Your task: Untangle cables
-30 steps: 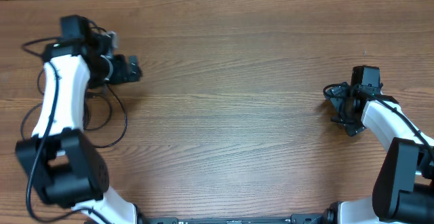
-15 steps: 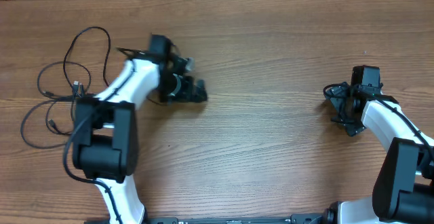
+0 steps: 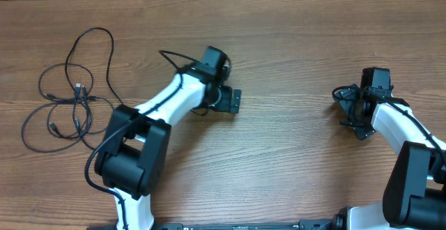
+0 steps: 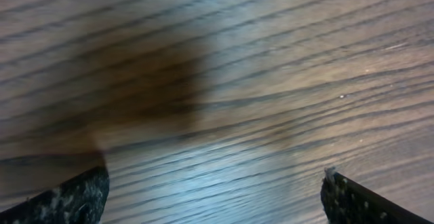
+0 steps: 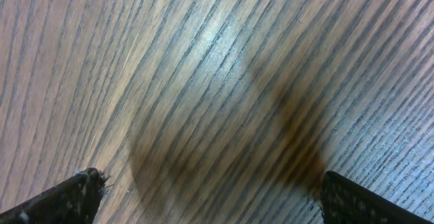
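Thin black cables (image 3: 72, 90), several slack cords with small plug ends, lie on the far-left part of the brown wood-grain table (image 3: 293, 35); the loops sprawl near to far, with a tall loop at the far end and a wider one nearest the robot; strands cross around a silver-tipped plug (image 3: 79, 87) in the middle of the heap, so they are judged not yet untangled.

Left gripper (image 3: 235, 101) sits toward the table's centre, well apart from the heap and to its right; jaws spread wide; its wrist view shows only bare wood between the fingertips, nothing held.

Right gripper (image 3: 348, 110) is at the right side, farther off again; jaws likewise wide over bare wood, nothing held.

Key relation: the cables lie left of both tools, and the left arm is plainly the nearer; its dark elbow joint (image 3: 129, 157) stands just beside the nearest loop.

Judgement: the next reach would need the left gripper carried leftward to the crossing by the plug; risk of the elbow dragging the near loop.
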Controlling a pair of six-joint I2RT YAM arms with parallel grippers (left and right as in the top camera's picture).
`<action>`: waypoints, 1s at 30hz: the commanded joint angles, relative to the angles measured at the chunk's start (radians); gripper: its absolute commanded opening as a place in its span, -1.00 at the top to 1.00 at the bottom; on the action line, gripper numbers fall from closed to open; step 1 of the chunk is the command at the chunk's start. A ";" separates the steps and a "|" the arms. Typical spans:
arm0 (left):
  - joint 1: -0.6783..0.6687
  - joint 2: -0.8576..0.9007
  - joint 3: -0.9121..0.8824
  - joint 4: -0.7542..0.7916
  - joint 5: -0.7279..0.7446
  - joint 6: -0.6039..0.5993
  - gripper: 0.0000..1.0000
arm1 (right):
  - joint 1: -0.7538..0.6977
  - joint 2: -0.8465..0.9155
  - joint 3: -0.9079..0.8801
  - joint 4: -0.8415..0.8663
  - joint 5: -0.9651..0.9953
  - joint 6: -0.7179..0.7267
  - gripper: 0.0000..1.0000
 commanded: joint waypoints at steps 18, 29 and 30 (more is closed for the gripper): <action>-0.118 -0.056 -0.040 -0.014 -0.365 -0.156 -0.99 | -0.002 -0.018 -0.002 0.003 0.007 -0.007 -1.00; -0.119 -0.056 -0.040 -0.017 -0.377 -0.156 -0.99 | -0.002 -0.018 -0.002 0.003 0.007 -0.007 -1.00; -0.118 -0.056 -0.040 -0.017 -0.377 -0.156 -0.99 | -0.002 -0.018 -0.002 0.003 0.007 -0.007 -1.00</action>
